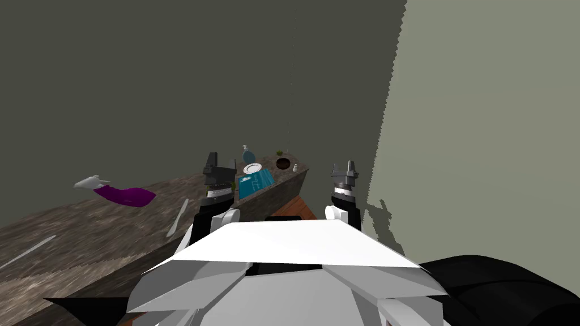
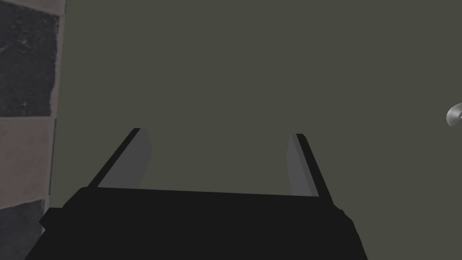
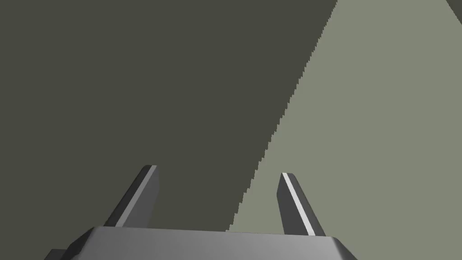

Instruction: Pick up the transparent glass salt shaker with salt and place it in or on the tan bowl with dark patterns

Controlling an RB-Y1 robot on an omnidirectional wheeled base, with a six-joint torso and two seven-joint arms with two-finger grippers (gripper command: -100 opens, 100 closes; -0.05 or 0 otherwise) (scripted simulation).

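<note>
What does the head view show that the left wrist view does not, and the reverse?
Head view, not left wrist view: the speckled brown counter carrying the small pale salt shaker, the dark brown round bowl, a white plate, a teal flat rectangle and a purple spray bottle; also the right gripper. Left wrist view, not head view: a column of dark and pinkish panels and a small grey rounded object. Both: the left gripper, fingers open, and the dark olive wall.
</note>
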